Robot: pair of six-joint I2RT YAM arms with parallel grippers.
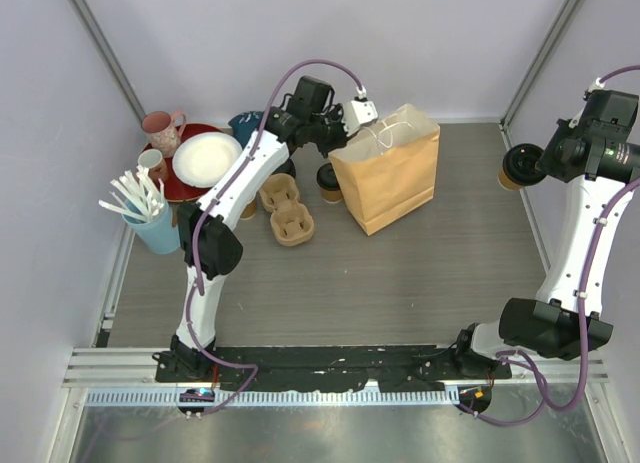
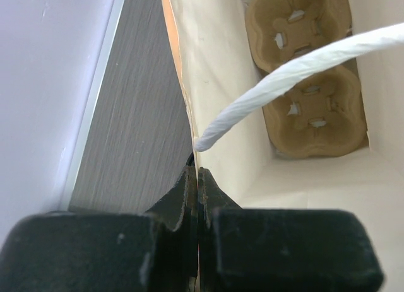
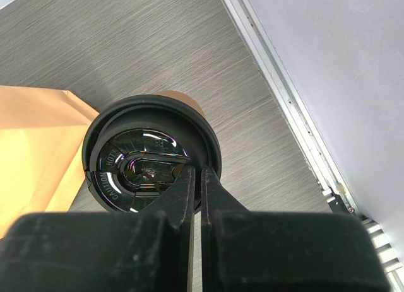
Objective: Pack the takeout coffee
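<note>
One takeout coffee cup point(image 1: 520, 167) with a black lid hangs at the right, above the table. My right gripper point(image 1: 533, 166) is shut on the lid's rim; the lid point(image 3: 151, 158) and gripper point(image 3: 197, 173) show in the right wrist view. A second lidded cup point(image 1: 329, 181) stands on the table by the left side of the brown paper bag point(image 1: 392, 173). My left gripper point(image 1: 360, 129) is shut on the bag's top edge point(image 2: 183, 84), its tips point(image 2: 197, 177) pinching the paper. Inside the bag lies a pulp cup carrier point(image 2: 309, 71), crossed by the white rope handle point(image 2: 284, 77).
One pulp cup carrier lies left of the bag. At the back left are a pink mug point(image 1: 162, 131), a white plate point(image 1: 207, 158) on a red plate, a lidless cup point(image 1: 152, 161) and a blue cup of white cutlery point(image 1: 152, 223). Metal rails line both sides.
</note>
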